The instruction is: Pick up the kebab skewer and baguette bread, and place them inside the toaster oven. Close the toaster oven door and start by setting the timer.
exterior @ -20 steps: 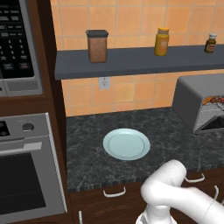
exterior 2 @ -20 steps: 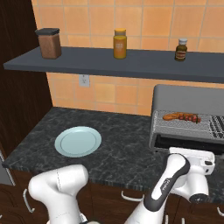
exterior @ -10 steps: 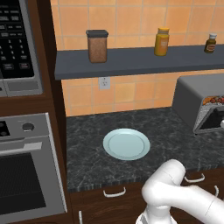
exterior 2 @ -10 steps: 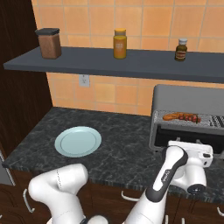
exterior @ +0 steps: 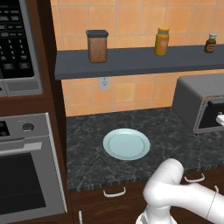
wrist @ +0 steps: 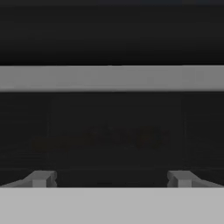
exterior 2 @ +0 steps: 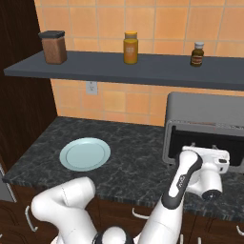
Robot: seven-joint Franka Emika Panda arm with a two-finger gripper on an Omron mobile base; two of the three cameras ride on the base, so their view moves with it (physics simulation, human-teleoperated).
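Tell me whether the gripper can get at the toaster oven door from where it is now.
Probably yes. The open gripper sits right in front of the toaster oven door, fingers spread, with nothing visible between them. Whether it touches yet, I cannot tell.

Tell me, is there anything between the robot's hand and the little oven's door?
Nothing visible. The hand, fingers spread wide, sits right in front of the toaster oven, and its own camera looks straight at the dark glass door with no object in between.
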